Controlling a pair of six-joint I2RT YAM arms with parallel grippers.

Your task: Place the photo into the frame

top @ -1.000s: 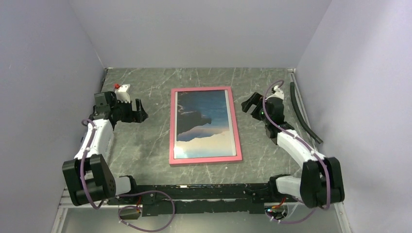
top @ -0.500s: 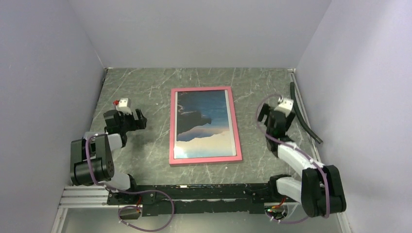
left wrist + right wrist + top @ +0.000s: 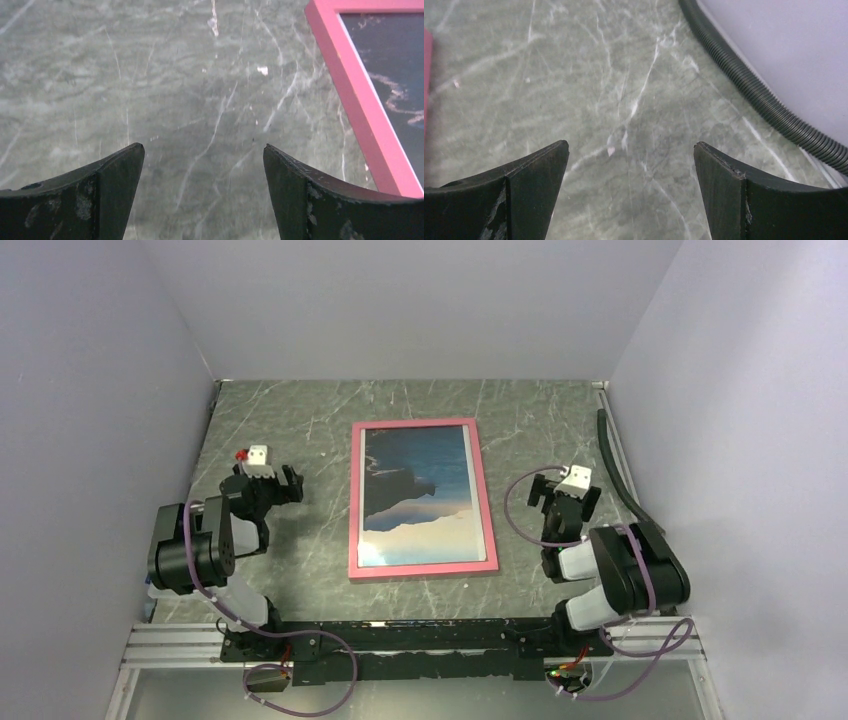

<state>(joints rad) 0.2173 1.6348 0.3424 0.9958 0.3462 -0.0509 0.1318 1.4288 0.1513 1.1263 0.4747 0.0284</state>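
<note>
The pink frame (image 3: 356,502) lies flat, front up, in the middle of the table. The photo (image 3: 418,485), a blue coastal landscape, shows inside it behind the pane. The frame's left border also shows in the left wrist view (image 3: 357,97), with a dark part of the photo (image 3: 395,60) beside it. My left gripper (image 3: 268,483) is open and empty, folded back left of the frame. My right gripper (image 3: 565,503) is open and empty, folded back right of the frame. Both wrist views show bare marble between the fingertips.
A black corrugated hose (image 3: 622,475) runs along the right wall and shows in the right wrist view (image 3: 754,90). The table is grey-green marble (image 3: 300,430) enclosed by lilac walls on three sides.
The right arm has pulled back from beside the frame toward its base and folded up, while the left gripper has lowered. The frame and photo have not moved.
</note>
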